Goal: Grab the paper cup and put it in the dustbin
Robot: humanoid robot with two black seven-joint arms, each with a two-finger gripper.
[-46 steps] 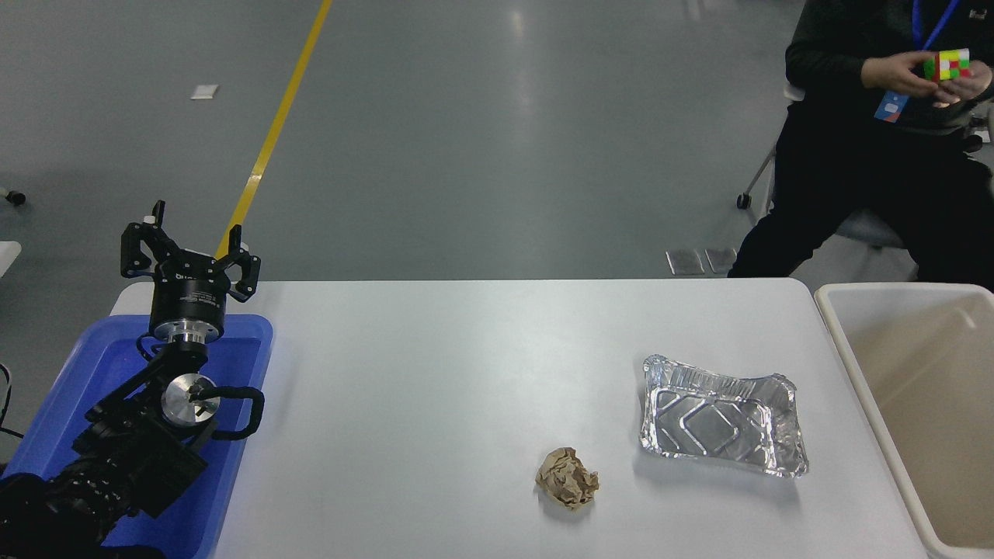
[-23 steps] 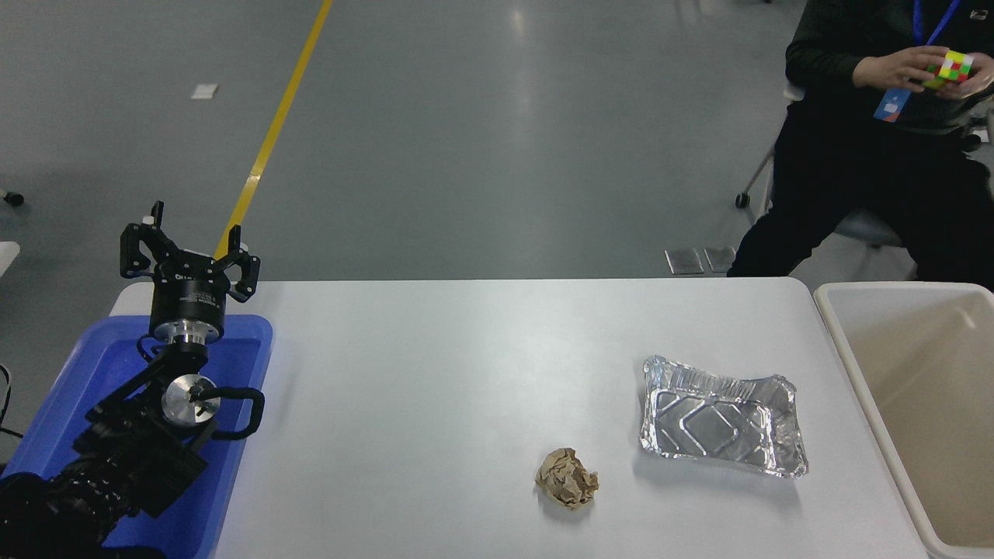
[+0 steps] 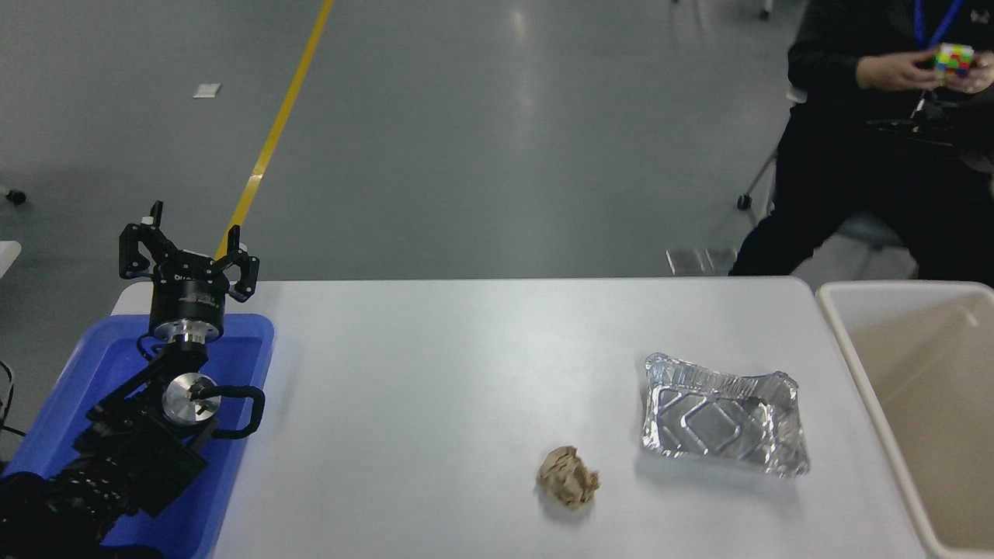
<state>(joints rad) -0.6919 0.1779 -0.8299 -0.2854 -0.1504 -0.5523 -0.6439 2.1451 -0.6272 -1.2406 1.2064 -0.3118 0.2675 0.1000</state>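
No paper cup shows anywhere in the head view. The beige dustbin (image 3: pixel 846 341) stands at the table's right edge, and the part of its inside that shows holds nothing. My left gripper (image 3: pixel 190 244) is open and empty, parked at the lower left above the blue tray (image 3: pixel 248 341). My right gripper is in view at the far right, dark against the seated person.
A crumpled brown paper ball (image 3: pixel 568 477) lies at the table's front middle. A dented silver foil tray (image 3: pixel 722 414) lies to its right, near the dustbin. A seated person (image 3: pixel 870 155) at the far right turns a coloured puzzle cube (image 3: pixel 954 58) in both hands.
The view has shifted very slightly. The person has kept turning the puzzle cube. My left arm and the things on the table have not moved.
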